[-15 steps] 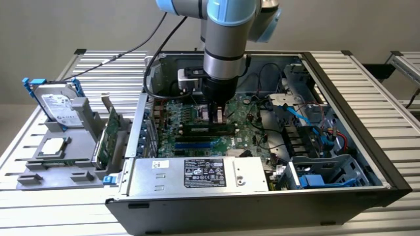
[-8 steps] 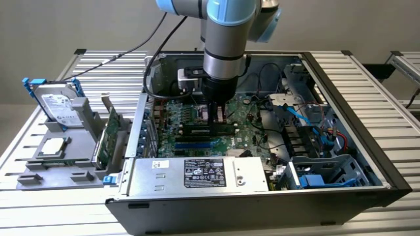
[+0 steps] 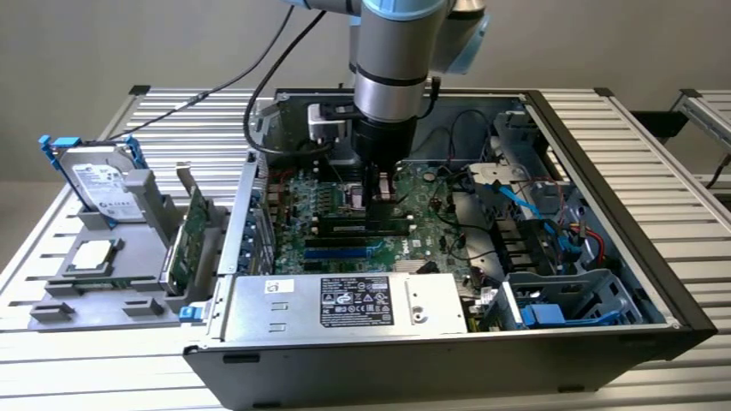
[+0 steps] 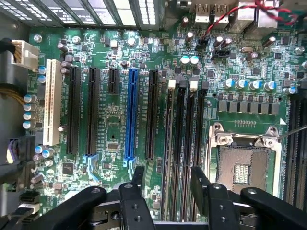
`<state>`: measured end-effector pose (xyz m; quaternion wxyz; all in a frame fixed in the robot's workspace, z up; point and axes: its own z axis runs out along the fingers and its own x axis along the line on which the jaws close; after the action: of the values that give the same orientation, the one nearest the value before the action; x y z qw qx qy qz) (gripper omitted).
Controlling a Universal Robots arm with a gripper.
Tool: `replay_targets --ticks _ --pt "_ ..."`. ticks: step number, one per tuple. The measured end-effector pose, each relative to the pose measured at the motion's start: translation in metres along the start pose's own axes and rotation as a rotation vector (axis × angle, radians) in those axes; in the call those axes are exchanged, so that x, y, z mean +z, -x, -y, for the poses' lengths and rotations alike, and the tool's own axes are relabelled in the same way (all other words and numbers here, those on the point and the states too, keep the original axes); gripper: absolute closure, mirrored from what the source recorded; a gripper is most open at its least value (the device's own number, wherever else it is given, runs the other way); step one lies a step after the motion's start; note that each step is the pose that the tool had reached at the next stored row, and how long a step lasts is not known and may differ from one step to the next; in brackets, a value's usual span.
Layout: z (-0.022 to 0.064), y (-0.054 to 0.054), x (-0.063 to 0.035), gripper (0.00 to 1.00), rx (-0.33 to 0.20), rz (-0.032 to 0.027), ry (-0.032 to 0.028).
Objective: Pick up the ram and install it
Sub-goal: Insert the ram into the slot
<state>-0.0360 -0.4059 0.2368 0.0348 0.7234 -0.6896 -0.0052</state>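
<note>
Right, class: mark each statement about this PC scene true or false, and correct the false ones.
1. The gripper hangs over the motherboard inside the case. True.
2. The gripper is carrying something. False: its fingers are apart with nothing between them.
3. The CPU socket is empty. True.
4. One long slot is red. False: one slot is blue, none is red.
5. The hard drive lies inside the case. False: it stands in the grey holder outside it, at the exterior view's left.
</note>
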Motion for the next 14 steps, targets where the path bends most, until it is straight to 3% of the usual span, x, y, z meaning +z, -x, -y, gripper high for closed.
replay_targets --ticks 3,6,7,8,12,14 --pt "-0.0006 -0.0005 -0.0106 0.49 0.0 -0.0001 0.0002" --pt "-0.0006 -0.0005 -0.0112 0.51 0.0 0.0 0.0" --pt "-0.0006 -0.0005 -0.0111 0.57 0.0 0.0001 0.0" --pt "-0.0006 -0.0005 -0.0112 0.57 0.0 0.0 0.0" --pt "-0.0006 -0.0005 -0.0112 0.81 0.0 -0.0001 0.0" --pt "-0.0006 -0.0005 -0.0112 0.87 0.0 0.0 0.0001"
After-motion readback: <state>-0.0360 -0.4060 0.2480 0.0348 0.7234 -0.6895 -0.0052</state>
